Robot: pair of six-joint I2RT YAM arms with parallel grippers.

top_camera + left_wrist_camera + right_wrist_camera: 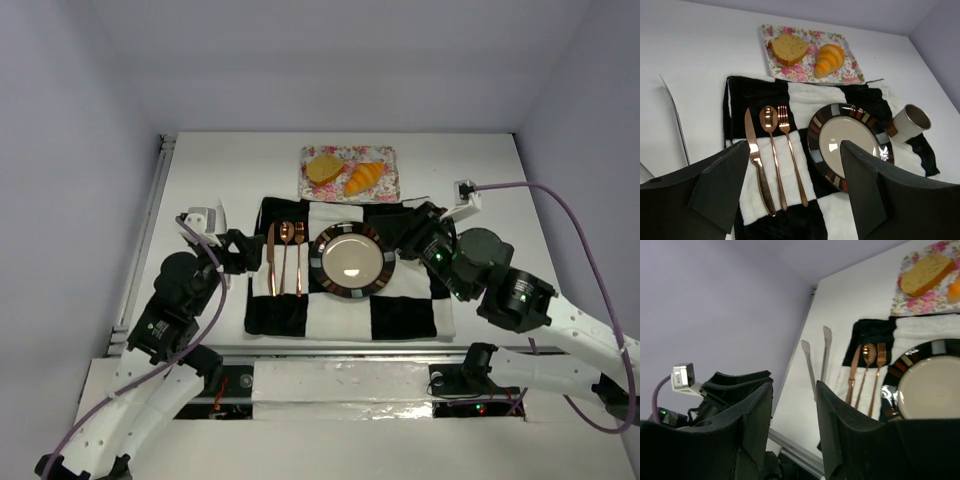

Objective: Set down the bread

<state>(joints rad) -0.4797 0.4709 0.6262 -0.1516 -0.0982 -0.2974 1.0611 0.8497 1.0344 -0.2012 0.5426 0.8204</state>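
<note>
1. Left gripper [795, 150] is spread wide and empty over the mat's [400, 310] near-left part. Right gripper [792, 385] has its fingers apart, also empty, at the mat's right side. They flank the setting, probably ready to reach.
2. On the mat, cutlery [285, 258] lies left of the plate [350, 259]. The plate is bare, likely the bread's target.
3. Tray [385, 190] sits just beyond the mat, with slice [323, 168] left and croissant [363, 177] right. Neither is gripped, so the pick looks not yet begun.

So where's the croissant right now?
In the top view the croissant sits on the flowery tray beyond the checkered cloth, just right of the bread slice.
</note>
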